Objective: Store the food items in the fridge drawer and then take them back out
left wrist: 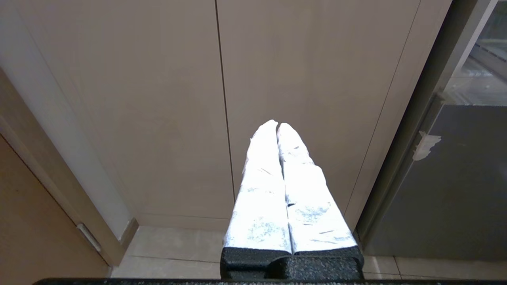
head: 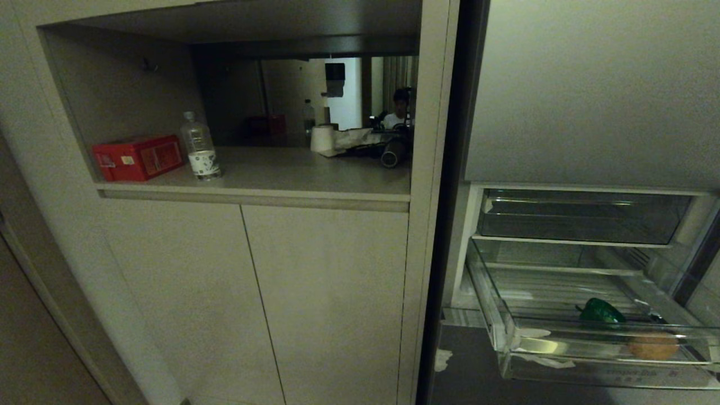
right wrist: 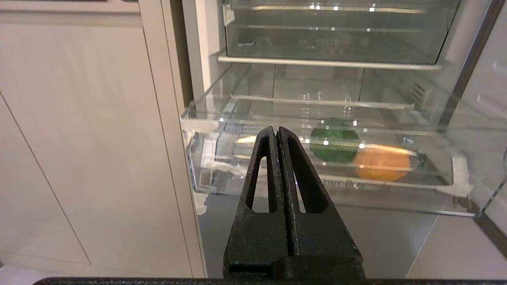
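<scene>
Drawer (head: 506,315) pulled out of fridge, low right in head view. Inside: green pepper (head: 601,311) and orange fruit (head: 652,345) just beside it, nearer the front wall.
R gripper (right wrist: 277,130) pressed together, empty, short of drawer front.
L gripper (left wrist: 277,124) pressed together, empty, facing cabinet doors (left wrist: 158,99).
Bottle (head: 199,147) and red box (head: 138,157) on the shelf nook.

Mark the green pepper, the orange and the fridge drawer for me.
green pepper (head: 601,311), head view, its glossy top.
orange (right wrist: 382,163), right wrist view, middle of the fruit, seen through the clear front wall.
fridge drawer (head: 562,333), head view, its front rim.
</scene>
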Motion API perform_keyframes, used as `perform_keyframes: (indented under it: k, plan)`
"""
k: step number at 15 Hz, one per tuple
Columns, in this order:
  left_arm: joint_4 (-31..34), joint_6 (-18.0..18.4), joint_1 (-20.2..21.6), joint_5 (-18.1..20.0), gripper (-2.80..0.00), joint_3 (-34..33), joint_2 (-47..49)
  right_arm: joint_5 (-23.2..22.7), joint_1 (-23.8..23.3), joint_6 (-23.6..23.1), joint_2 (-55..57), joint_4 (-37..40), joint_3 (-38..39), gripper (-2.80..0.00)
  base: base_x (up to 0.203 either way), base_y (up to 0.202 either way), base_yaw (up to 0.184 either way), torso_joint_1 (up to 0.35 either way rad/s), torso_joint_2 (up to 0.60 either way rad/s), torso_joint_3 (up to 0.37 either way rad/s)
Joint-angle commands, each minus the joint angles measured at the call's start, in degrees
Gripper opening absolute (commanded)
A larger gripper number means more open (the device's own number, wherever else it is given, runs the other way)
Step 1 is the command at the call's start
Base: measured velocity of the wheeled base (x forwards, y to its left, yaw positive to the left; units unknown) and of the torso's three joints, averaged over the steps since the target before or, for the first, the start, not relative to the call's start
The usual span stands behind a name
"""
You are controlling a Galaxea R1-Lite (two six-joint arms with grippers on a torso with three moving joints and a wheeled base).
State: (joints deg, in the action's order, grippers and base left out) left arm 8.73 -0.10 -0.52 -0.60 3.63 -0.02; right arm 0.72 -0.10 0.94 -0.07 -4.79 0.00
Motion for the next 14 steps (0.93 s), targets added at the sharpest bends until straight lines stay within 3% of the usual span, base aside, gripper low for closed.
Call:
perform_keyframes:
  k: [1, 4, 14]
  plan:
    - [0.06, 0.01, 0.0, -0.02, -2.8, -0.03, 0.02, -0.02, 0.01, -0.06, -0.01, -0.04, 1.85, -2.8, 0.0, 0.0, 0.0, 0.163, -0.35, -0.188]
    - [0.06, 0.01, 0.0, -0.02, -2.8, 0.05, 0.02, -0.02, 0.01, -0.06, -0.01, -0.04, 1.85, -2.8, 0.0, 0.0, 0.0, 0.122, -0.26, -0.138]
    - [0.06, 0.01, 0.0, -0.02, -2.8, 0.06, 0.02, -0.02, 0.01, -0.06, -0.01, -0.04, 1.76, -2.8, 0.0, 0.0, 0.0, 0.003, -0.01, -0.004]
